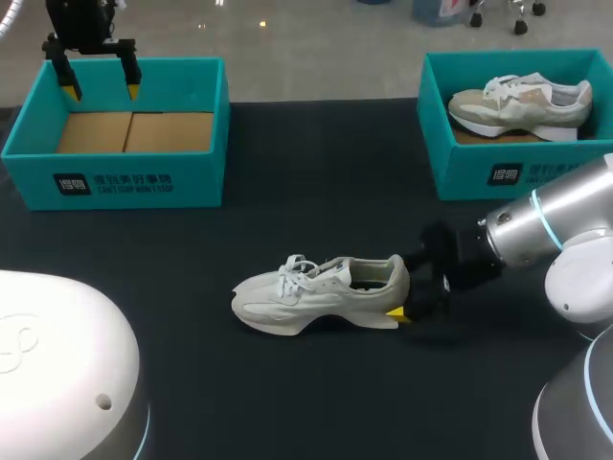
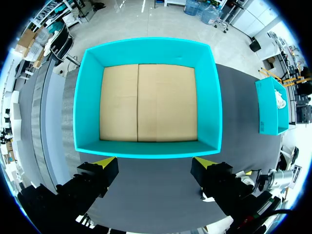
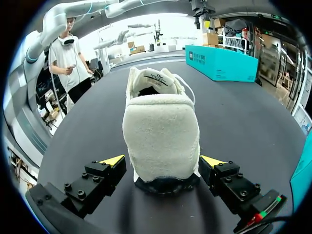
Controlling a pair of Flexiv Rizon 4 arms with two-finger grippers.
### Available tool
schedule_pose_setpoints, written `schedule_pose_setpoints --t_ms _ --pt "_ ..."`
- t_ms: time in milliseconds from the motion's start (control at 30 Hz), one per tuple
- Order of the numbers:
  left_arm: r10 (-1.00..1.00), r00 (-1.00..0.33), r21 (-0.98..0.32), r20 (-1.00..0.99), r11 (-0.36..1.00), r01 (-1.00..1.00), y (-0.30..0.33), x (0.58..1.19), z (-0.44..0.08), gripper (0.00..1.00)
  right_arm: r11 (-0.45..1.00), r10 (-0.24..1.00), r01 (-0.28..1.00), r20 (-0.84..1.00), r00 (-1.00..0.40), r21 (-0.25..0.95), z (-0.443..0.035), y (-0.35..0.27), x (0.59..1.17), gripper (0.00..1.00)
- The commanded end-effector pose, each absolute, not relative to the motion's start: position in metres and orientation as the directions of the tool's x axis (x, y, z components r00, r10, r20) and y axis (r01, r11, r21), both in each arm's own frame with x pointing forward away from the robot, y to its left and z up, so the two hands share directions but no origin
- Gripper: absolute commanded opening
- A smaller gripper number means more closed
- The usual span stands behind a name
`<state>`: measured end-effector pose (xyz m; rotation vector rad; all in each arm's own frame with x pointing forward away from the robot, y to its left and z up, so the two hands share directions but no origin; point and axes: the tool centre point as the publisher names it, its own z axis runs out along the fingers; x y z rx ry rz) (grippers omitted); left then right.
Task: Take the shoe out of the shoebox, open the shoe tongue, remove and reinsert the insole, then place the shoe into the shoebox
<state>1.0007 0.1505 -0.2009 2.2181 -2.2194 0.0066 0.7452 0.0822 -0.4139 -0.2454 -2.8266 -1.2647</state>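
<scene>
One shoe point(image 1: 321, 292) out of the box; tongue-opening looks next.
Right claw point(image 3: 163, 162) is standing open, the heel sitting between its fingers with slim gaps either side; next it is needing to close and steady the heel. Left claw point(image 2: 156, 163), also open, is hanging over the empty shoebox point(image 2: 146, 51) ahead of it. Dark bench point(image 1: 287, 192) is lying flat underneath.

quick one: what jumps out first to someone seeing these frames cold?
The pale shoe lying alone in the middle of the black table, its heel sitting inside the open right gripper. Next, the two teal boxes at the far edge: the left shoebox is empty with the open left gripper above it, and the right shoebox holds a second shoe.
</scene>
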Motion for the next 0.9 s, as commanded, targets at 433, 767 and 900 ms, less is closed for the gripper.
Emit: schedule_pose_setpoints --t_ms 433,767,900 --pt "-1.0 0.0 0.0 0.003 0.0 -1.0 0.15 1.0 -0.201 1.0 0.645 0.142 0.169 0.1 -0.985 0.745 -0.428 0.098 0.75 1.0" --pt "-1.0 0.0 0.0 0.003 0.0 -1.0 0.15 1.0 -0.201 1.0 0.632 0.151 0.187 0.117 -0.981 0.752 -0.436 0.1 0.749 0.47" --pt "-1.0 0.0 0.0 0.003 0.0 -1.0 0.15 1.0 -0.201 1.0 0.63 0.152 0.187 0.117 -0.982 0.754 -0.436 0.1 0.749 0.0"
